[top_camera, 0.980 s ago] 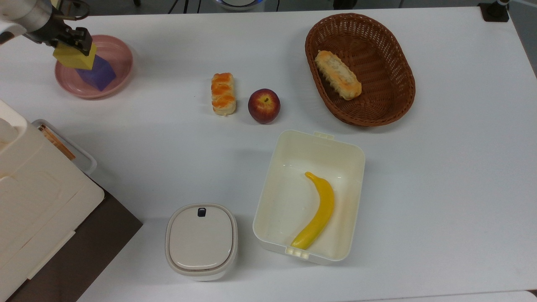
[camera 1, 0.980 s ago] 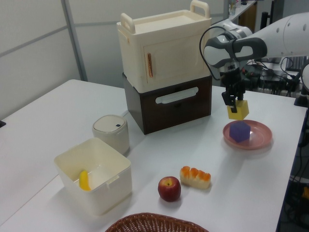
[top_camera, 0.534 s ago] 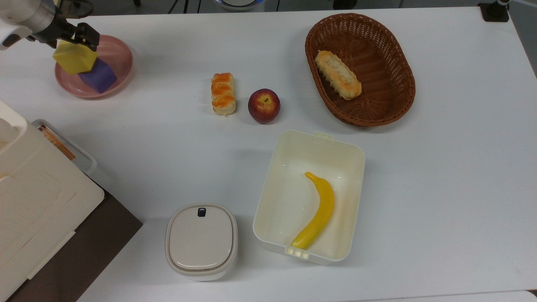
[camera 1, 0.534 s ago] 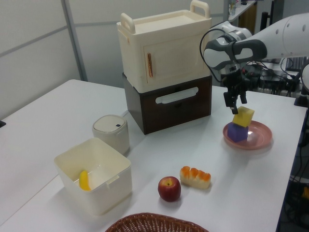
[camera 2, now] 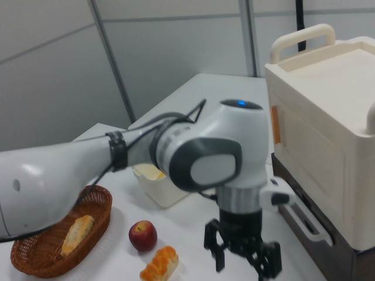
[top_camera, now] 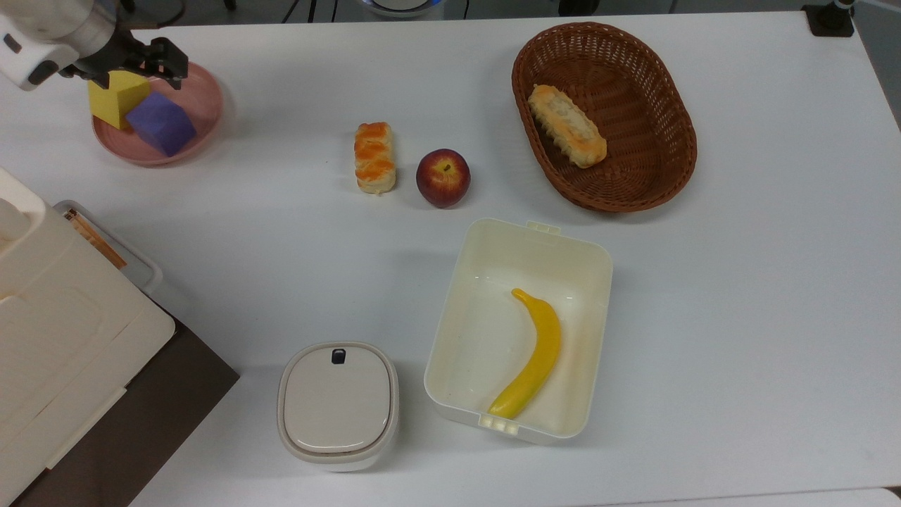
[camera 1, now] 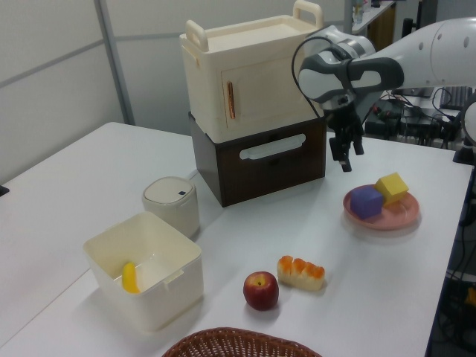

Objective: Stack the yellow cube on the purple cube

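Half a second ago the yellow cube (top_camera: 118, 96) sat tilted on top of the purple cube (top_camera: 161, 124); now I see it has slid off and lies on the pink plate (top_camera: 204, 105) beside the purple one, the two blocks touching along one side. From the top view the yellow block is at the top view's left of the purple one, near the plate's rim; from the left view it lies at the left view's right, a little farther back. My gripper (camera 1: 345, 153) has risen away from the plate and hangs above the table with its fingers spread and nothing between them, apart from both blocks. Elsewhere I see an apple (top_camera: 443, 177) next to a glazed pastry (top_camera: 374, 156) mid-table, a brown wicker basket (top_camera: 662, 113) holding a bread roll (top_camera: 566, 125), an open cream box (top_camera: 591, 267) with a banana (top_camera: 531, 362) inside, and a small lidded container (top_camera: 338, 405). At the top view's lower left stands a cream cabinet (camera 1: 256, 71) on a dark brown base.
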Tool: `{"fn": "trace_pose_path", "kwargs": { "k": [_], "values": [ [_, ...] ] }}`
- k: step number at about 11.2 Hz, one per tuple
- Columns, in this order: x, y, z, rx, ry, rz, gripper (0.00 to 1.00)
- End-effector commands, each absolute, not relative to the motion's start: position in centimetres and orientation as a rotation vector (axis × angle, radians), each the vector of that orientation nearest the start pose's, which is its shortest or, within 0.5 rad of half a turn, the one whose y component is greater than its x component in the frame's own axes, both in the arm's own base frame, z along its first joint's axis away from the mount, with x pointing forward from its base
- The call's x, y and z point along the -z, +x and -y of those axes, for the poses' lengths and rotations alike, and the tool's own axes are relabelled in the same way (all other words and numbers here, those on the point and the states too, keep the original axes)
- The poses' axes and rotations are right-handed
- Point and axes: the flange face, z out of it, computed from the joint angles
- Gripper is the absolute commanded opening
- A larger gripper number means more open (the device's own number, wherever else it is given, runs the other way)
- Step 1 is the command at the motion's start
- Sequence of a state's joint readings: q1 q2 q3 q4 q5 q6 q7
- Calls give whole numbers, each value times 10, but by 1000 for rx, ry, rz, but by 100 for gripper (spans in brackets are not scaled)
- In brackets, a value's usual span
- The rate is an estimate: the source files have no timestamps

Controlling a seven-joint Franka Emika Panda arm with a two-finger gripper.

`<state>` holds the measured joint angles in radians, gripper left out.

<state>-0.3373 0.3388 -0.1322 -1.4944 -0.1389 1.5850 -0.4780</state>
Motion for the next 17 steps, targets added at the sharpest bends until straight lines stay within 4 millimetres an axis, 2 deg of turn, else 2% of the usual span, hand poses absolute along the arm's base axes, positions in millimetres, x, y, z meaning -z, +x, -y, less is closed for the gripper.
{"fn": "trace_pose_path", "kwargs": {
  "k": [1, 2, 3, 5, 7, 11, 12, 13, 14, 15, 17],
  "values": [
    [-513, 578, 234, -380, -3207, 76, 100],
    [-528, 584, 205, -340, -3226, 110, 100],
    [-537, 587, 185, -313, -3236, 139, 100],
    [-535, 588, 183, -319, -3238, 124, 100],
    [-536, 586, 191, -309, -3241, 101, 100],
    [-538, 585, 196, -302, -3250, 89, 100],
    [-547, 582, 199, -274, -3257, 78, 100],
    [-567, 571, 214, -170, -3268, 37, 100],
    [-573, 555, 226, -105, -3268, -10, 100],
    [-577, 541, 236, -59, -3260, -49, 100],
    [-572, 515, 264, -57, -3249, -143, 100]
  ]
}}
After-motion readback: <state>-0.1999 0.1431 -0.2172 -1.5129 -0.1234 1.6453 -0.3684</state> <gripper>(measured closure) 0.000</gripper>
